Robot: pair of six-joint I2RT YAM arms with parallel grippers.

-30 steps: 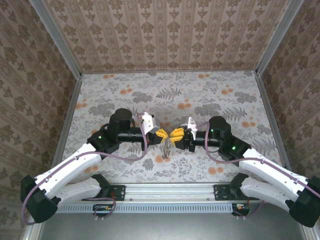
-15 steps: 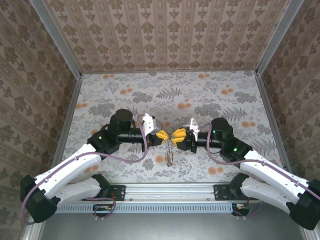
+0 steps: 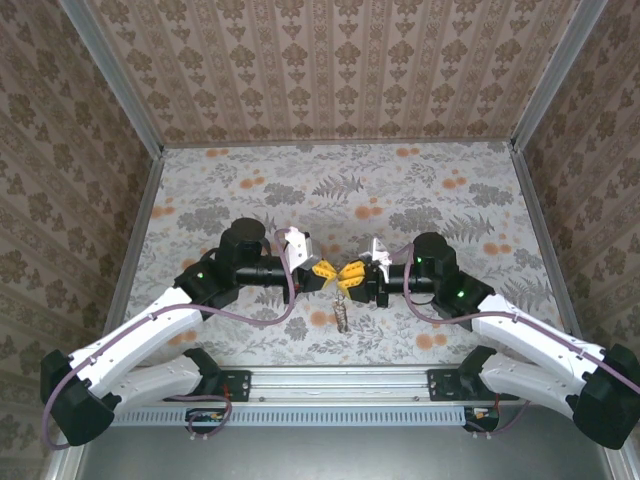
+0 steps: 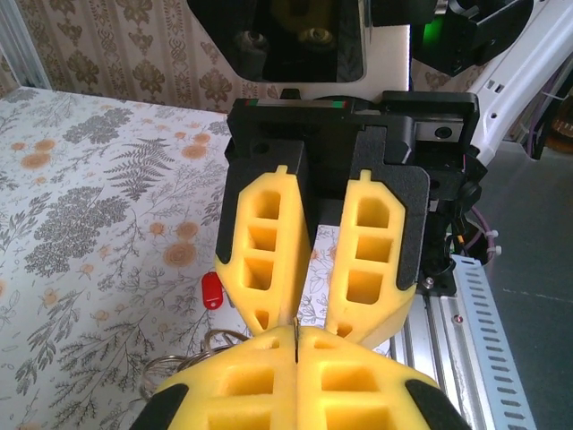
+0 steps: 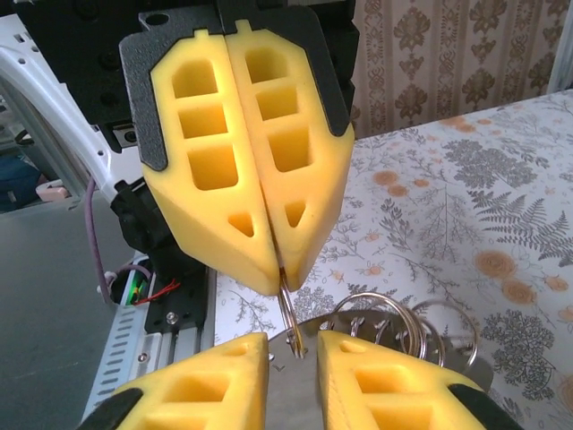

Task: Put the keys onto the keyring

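I see the left gripper point(image 3: 322, 270) and the right gripper point(image 3: 352, 272) close together as before, with their tips still nearly meeting. The left jaws pinch the keyring point(image 5: 282, 296). The right jaws stand slightly apart, and I cannot tell if they grip. The keys point(image 3: 341, 315) hang below, over the bench point(image 3: 450, 200).

The right gripper point(image 3: 354, 272) has barely moved, and the two still nearly meet as before. The keys point(image 3: 342, 318) hanging beneath them have drifted slightly toward the near edge of the tabletop point(image 3: 250, 190).
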